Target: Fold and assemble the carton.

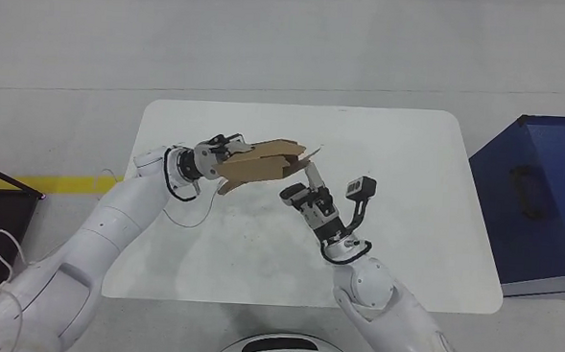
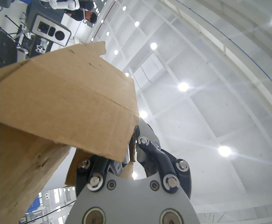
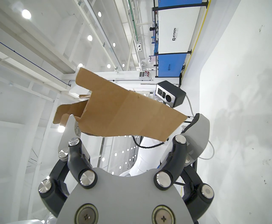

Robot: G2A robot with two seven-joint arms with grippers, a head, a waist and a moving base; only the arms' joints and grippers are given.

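**Left to right.**

**Left gripper** (image 1: 234, 150): fingers closed tight on one edge of the plain brown corrugated-cardboard carton (image 1: 266, 163). It holds the carton in the air above the left-centre of the white round-cornered table (image 1: 409, 144).

**Carton:** partly folded, not closed into a box. Its creased panels meet along score lines. At the end towards the right gripper, loose flaps spread apart, one with a notched, ragged edge. The faces that show are bare brown board.

**Right gripper** (image 1: 307, 174): just beside the carton's flapped end, fingers spread wide. In the right wrist view the carton lies across the gap between them. Whether either finger touches it cannot be told.

**Blue open-topped bin** (image 1: 496, 226): just beside the table's right edge. A dark handle slot shows in its side wall.

**Background, right wrist view:** a white panel (image 3: 176, 27) bearing a short line of dark lettering, with a blue panel (image 3: 170, 63) beside it.
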